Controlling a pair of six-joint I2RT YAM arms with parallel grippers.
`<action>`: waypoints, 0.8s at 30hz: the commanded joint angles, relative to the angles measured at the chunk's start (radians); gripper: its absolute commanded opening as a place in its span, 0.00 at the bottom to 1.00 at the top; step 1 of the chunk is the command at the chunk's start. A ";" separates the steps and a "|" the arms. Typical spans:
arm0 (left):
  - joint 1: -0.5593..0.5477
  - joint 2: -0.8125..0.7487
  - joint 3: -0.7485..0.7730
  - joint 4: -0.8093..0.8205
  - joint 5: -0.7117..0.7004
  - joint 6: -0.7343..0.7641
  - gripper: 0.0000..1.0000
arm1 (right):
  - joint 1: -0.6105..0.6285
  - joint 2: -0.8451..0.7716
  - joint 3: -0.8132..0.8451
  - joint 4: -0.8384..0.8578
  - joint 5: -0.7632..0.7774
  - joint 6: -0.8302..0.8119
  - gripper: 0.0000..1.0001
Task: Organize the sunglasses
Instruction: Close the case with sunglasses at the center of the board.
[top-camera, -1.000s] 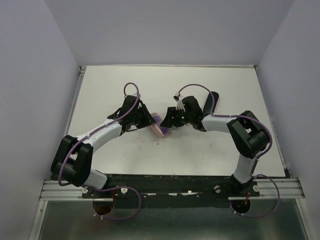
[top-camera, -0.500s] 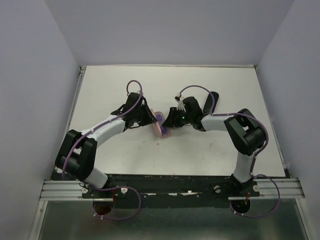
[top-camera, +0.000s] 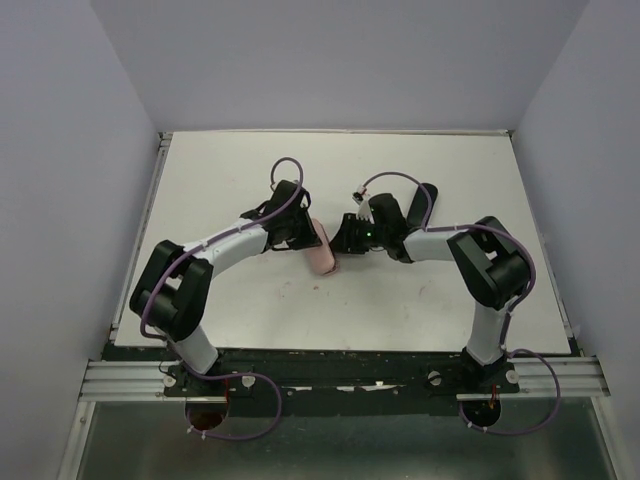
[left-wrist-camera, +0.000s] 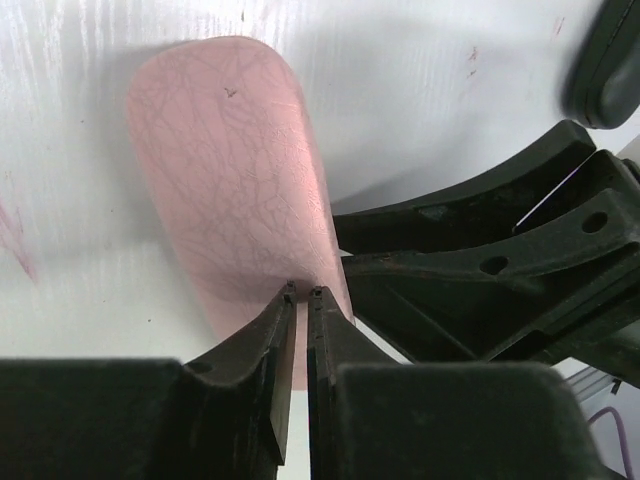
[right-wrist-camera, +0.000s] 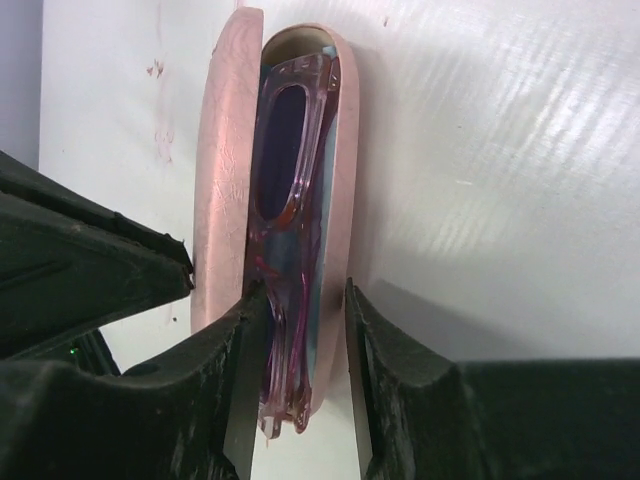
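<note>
The pink case (top-camera: 320, 259) lies mid-table between both grippers. In the right wrist view it stands on edge, its lid (right-wrist-camera: 220, 170) nearly closed over the pale pink-purple sunglasses (right-wrist-camera: 292, 190), which lie inside on a blue lining. My right gripper (right-wrist-camera: 297, 330) grips the case's lower shell (right-wrist-camera: 338, 190), one finger inside against the glasses, the other outside the shell. My left gripper (left-wrist-camera: 302, 292) is shut, empty, with its tips against the lid's outer face (left-wrist-camera: 225, 170). The sunglasses are out of view from above.
A black case (top-camera: 425, 203) lies behind the right arm, and its end shows in the left wrist view (left-wrist-camera: 610, 70). Red marks stain the white tabletop (top-camera: 420, 290). Grey walls (top-camera: 60, 200) close in three sides.
The left gripper has swung right onto the pink case and pushed its lid nearly closed, so the purple glasses no longer show from above. The right gripper has stayed put.
</note>
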 joint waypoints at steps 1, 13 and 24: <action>-0.022 0.080 0.042 -0.094 -0.031 0.014 0.19 | -0.010 0.003 -0.030 0.050 -0.047 0.050 0.45; -0.039 0.148 0.108 -0.156 -0.055 0.048 0.19 | -0.137 -0.097 -0.130 0.145 -0.090 0.190 0.49; -0.065 0.223 0.221 -0.337 -0.124 0.050 0.31 | -0.156 -0.252 -0.153 0.021 0.060 0.108 0.53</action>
